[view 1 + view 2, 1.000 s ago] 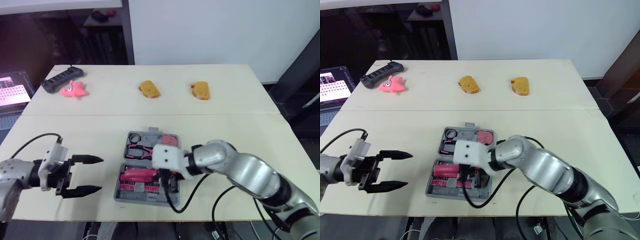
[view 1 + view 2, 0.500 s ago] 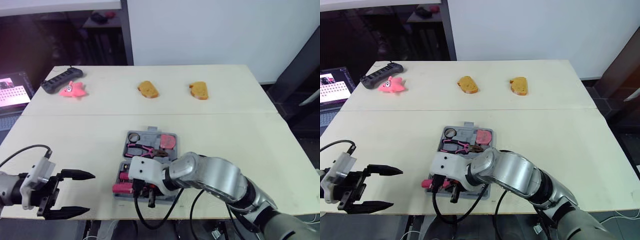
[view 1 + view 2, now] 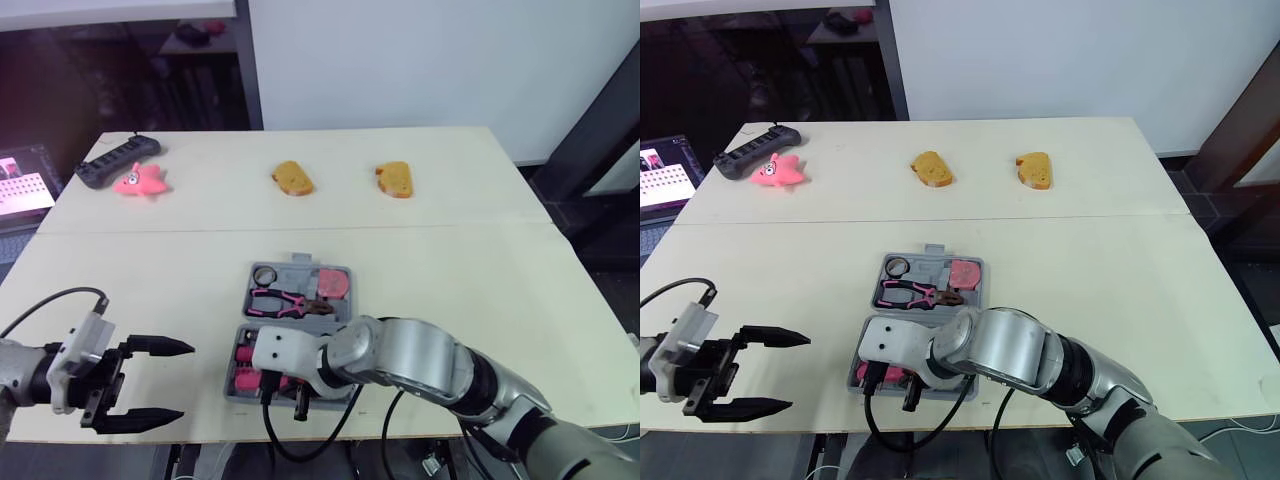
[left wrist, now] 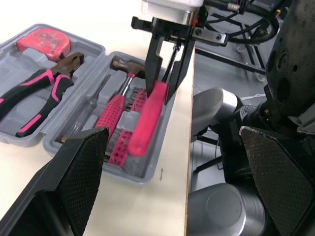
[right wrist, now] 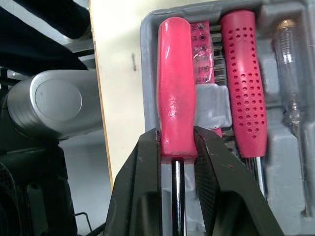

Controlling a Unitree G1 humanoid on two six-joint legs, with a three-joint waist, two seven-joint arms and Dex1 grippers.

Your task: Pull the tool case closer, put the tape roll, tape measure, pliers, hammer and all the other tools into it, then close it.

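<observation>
Gaping grey tool case [image 3: 299, 272], pink-handled pliers [image 3: 287, 300]

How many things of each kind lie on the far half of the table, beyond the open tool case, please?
Bread slices: 2
Pink starfish toy: 1
Black power strip: 1
Total: 4

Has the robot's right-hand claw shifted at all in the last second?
Yes. Against the tool case, the right gripper, shut on a red-handled screwdriver, went from the case's right side to the middle of its near edge.
</observation>
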